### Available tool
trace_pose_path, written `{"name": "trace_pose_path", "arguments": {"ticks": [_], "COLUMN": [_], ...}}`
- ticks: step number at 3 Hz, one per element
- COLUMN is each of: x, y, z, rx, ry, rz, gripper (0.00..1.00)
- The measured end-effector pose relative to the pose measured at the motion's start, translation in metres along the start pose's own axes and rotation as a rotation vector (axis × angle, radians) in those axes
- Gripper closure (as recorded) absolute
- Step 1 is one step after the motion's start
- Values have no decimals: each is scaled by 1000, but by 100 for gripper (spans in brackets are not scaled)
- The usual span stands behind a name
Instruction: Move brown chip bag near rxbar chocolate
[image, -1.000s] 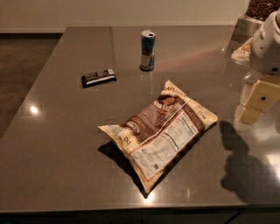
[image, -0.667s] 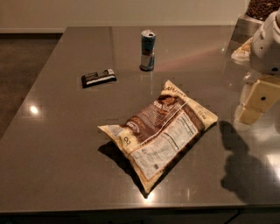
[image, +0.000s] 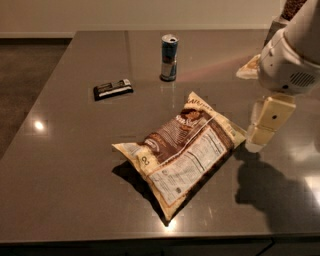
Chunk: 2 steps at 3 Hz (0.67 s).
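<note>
Camera view shows the brown chip bag (image: 185, 152) lying flat on the grey table (image: 60, 190), label up; the rxbar chocolate (image: 113, 89) lies well apart to its upper left, near a blue can (image: 169, 58); the gripper (image: 267, 122) hangs just beside the bag's right corner, perhaps touching it; it is open.

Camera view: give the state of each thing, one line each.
brown chip bag: lying flat, puffy, nutrition label up.
rxbar chocolate: lying flat, wrapped, apart from the bag.
drink can: standing upright, beyond the bag.
gripper: by the bag's right end, perhaps touching it.
</note>
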<state>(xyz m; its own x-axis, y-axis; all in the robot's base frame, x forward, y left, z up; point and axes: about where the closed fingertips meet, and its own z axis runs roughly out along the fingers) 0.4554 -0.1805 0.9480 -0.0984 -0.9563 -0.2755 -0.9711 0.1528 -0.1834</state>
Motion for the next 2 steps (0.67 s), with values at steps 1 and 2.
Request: {"name": "trace_pose_path", "arguments": {"ticks": [1, 2], "x": [-19, -57], "y": [1, 15], "z": [27, 68], "rx": [-59, -165], "ry": [-54, -118], "rz": [-42, -70], "gripper": [0, 0]}}
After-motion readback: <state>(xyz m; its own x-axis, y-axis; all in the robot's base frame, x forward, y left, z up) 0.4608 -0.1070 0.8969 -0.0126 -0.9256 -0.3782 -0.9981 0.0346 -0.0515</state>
